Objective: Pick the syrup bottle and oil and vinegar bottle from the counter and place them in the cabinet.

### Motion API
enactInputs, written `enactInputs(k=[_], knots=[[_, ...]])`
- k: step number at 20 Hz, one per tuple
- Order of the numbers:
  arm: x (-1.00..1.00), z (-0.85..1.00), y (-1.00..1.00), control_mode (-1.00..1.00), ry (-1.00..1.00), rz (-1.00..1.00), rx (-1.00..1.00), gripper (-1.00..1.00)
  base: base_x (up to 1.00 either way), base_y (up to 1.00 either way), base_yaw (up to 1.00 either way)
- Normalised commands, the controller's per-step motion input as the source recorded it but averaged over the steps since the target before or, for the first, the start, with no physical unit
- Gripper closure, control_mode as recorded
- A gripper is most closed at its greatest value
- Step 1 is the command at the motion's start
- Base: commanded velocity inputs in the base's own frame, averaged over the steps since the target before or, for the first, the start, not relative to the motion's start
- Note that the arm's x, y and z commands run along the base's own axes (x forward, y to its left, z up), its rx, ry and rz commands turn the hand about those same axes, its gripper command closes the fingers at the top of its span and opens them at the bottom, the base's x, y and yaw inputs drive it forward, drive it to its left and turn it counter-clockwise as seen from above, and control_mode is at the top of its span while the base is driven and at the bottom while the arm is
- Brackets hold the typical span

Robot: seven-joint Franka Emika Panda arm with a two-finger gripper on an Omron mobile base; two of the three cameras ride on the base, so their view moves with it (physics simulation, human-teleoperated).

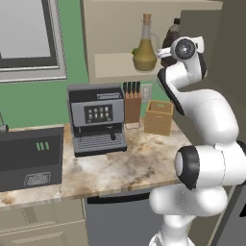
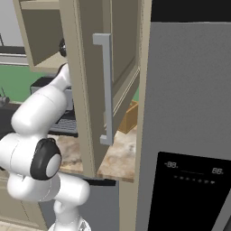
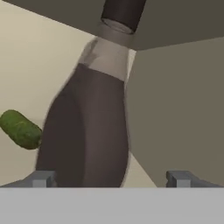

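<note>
Up inside the cabinet (image 1: 115,29), on its flat tan shelf (image 1: 113,65), my end effector (image 3: 111,177) stands spread wide, its two grey tips far apart at the bottom of the hand view. Between them rises the syrup bottle (image 3: 94,127), dark brown with a pale band near its shoulder and a black cap at the top; it is upright on the shelf and close in front of me. Both fingertips (image 3: 41,178) stand clear of the glass, so I am holding nothing. A small green pickle (image 3: 19,129) lies on the shelf just beside the bottle.

From the left base view, the oil and vinegar bottle (image 1: 145,45) stands upright on the same shelf, its olive-yellow belly and long neck clearly visible. The syrup bottle shows as a dark shape just behind my wrist, near the other bottle and on the side toward the cabinet wall.

My arm rises from the base, folds at the elbow, and reaches upward and forward, with the wrist level with the shelf. Below it, the marbled bench (image 1: 120,166) carries a coffee machine (image 1: 96,117), a knife block (image 1: 132,103) and a small wooden box (image 1: 158,116). In the right base view the open cabinet door (image 2: 97,81) hides my hand.
</note>
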Motion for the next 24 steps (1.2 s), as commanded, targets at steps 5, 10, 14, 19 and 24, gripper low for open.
enactInputs(k=[5,10,14,19,24], knots=[[0.24,0.0,0.0,-1.0,0.0,0.05,0.0,-1.0,0.0,0.0,0.0],[0.34,0.0,0.0,-1.0,0.0,0.06,0.0,-1.0,0.0,0.0,0.0],[0.03,0.0,0.0,-1.0,-0.05,0.07,0.0,-1.0,0.0,0.0,0.0],[-0.14,0.0,0.06,-1.0,-0.08,0.08,0.0,-1.0,0.0,0.0,0.0],[-0.47,0.01,0.08,-1.0,-0.11,0.09,0.0,-1.0,0.0,0.0,0.0]])
